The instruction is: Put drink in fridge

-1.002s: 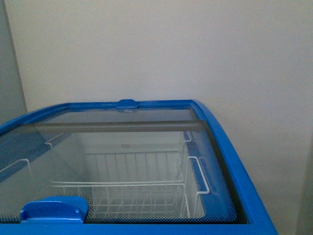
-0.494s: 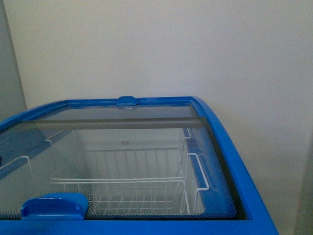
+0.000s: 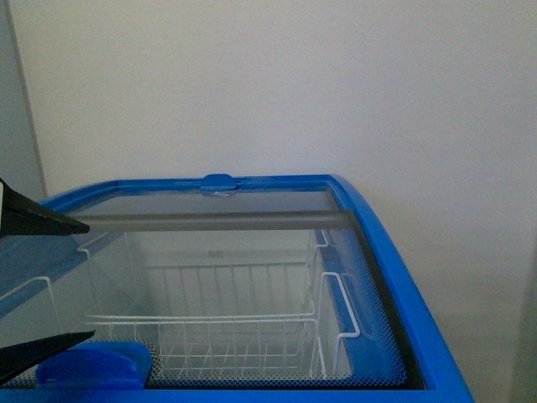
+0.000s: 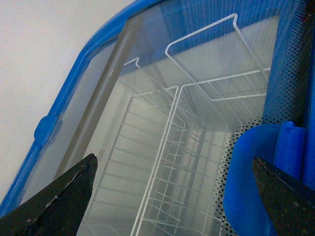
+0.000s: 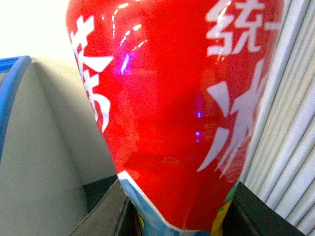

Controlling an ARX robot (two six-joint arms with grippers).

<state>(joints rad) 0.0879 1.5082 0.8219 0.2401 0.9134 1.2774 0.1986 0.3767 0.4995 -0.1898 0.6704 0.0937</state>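
The drink (image 5: 172, 108), a red-labelled bottle clamped in the right gripper (image 5: 179, 219), waits beside the fridge (image 3: 394, 277); its glass lid (image 3: 235, 252) looks shut, so the left gripper (image 3: 33, 290), jaws spread, should probably grasp the blue handle (image 3: 92, 363) and slide it.

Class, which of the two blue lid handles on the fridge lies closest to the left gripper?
The near-edge handle, right beside the left gripper; the other handle sits on the far rim by the wall.
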